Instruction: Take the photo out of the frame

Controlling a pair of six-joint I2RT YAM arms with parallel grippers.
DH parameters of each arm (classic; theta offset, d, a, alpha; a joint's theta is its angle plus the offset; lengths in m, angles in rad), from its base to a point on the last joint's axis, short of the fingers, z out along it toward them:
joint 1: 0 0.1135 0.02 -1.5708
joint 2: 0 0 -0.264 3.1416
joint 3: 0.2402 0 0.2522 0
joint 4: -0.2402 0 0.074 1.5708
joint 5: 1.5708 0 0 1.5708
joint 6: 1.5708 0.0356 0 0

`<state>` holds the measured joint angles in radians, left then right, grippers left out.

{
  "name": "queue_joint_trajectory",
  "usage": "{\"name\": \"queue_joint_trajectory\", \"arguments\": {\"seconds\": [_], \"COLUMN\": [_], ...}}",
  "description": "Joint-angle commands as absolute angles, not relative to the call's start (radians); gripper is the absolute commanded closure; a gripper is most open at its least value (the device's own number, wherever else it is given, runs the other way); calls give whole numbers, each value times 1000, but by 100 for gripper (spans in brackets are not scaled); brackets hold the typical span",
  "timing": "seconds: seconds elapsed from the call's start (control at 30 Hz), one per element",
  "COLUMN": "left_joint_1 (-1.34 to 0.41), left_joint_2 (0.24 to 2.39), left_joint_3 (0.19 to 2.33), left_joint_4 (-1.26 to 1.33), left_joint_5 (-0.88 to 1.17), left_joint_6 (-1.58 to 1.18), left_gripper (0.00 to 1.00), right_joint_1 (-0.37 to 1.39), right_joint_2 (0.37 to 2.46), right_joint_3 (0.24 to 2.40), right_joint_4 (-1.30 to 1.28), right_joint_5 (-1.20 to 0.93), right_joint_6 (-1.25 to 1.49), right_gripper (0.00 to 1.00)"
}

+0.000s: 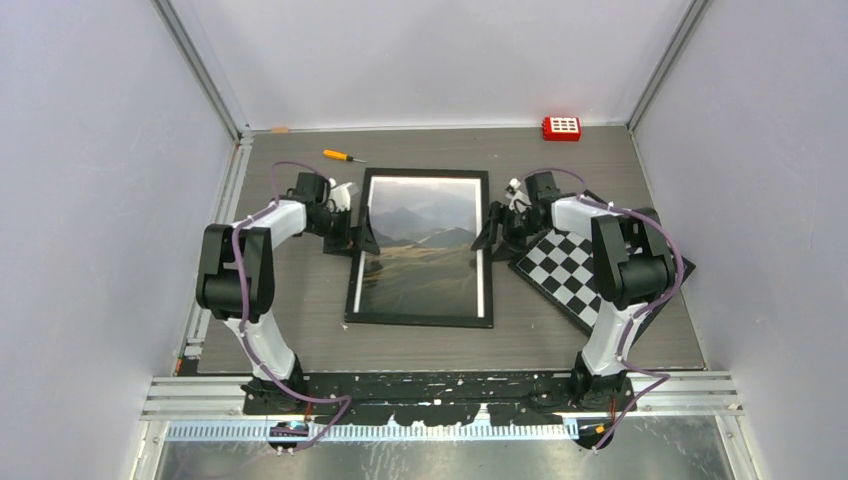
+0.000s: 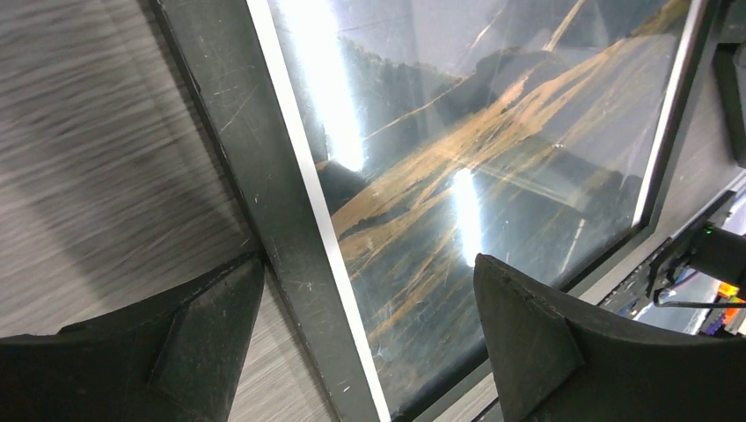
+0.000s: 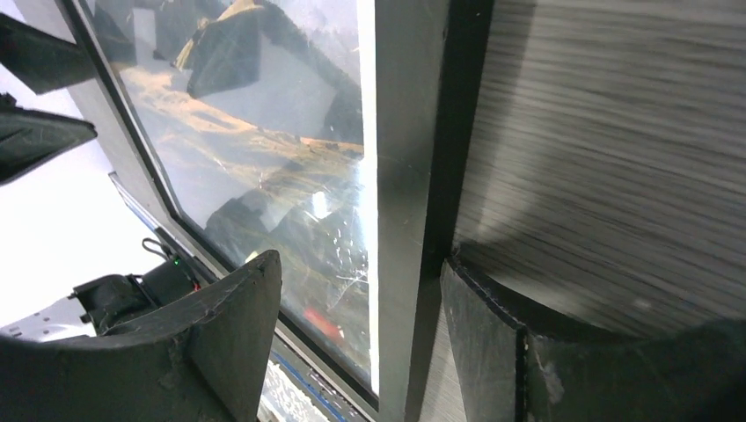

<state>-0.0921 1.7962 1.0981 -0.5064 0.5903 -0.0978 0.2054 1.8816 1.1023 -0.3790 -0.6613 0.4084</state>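
Well, the frame [image 1: 418, 322] lies flat in the middle of the surface [image 1: 300, 330], its long sides running from near to far. The photo [image 1: 425, 250] sits inside it, face up, under a glossy cover that reflects the light.

My left tool [image 1: 357, 240] is at the left rail of the frame, in its far half. It is spread. In the left wrist view one finger [image 2: 202, 325] is outside the rail, its tip just at the outer edge, and the other finger [image 2: 528, 325] is over the picture, apart from the rail.

My right tool [image 1: 492, 237] is at the right rail, opposite, also spread and straddling the rail. The outer finger [image 3: 493, 352] is just beside the black edge and the inner finger [image 3: 229, 334] is above the glossy cover. I cannot tell if any finger really touches.

Right of the frame lies a checkerboard [image 1: 560, 268], turned at an angle. At the far side of the surface I see an orange-handled screwdriver [image 1: 340, 156] and a red block [image 1: 562, 126].
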Motion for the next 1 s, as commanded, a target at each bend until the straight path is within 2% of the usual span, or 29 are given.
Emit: {"name": "queue_joint_trajectory", "arguments": {"seconds": [0.0, 0.2, 0.33, 0.47, 0.63, 0.77, 0.97], "left_joint_1": [-189, -206, -270, -432, -698, -893, -1063], "left_joint_2": [1894, 1804, 1679, 1594, 1546, 1627, 1740], "left_joint_3": [1064, 1127, 1200, 1235, 1170, 1213, 1257], "left_joint_4": [-445, -492, -598, -714, -706, -770, -727], "left_joint_5": [605, 475, 343, 227, 103, 49, -64], "left_joint_6": [-161, -101, 69, 226, 300, 317, 342], "left_gripper": [9, 7, 4, 0, 1, 2, 3], "right_joint_1": [146, 133, 133, 131, 120, 93, 35], "right_joint_2": [1851, 1803, 1776, 1727, 1655, 1606, 1563], "right_joint_3": [1084, 1097, 1112, 1129, 1138, 1132, 1093], "right_joint_4": [-453, -455, -455, -465, -475, -477, -471], "right_joint_5": [-557, -598, -608, -604, -603, -617, -653], "right_joint_6": [330, 347, 361, 371, 394, 417, 436], "right_gripper": [29, 31, 29, 25, 22, 20, 19]}}
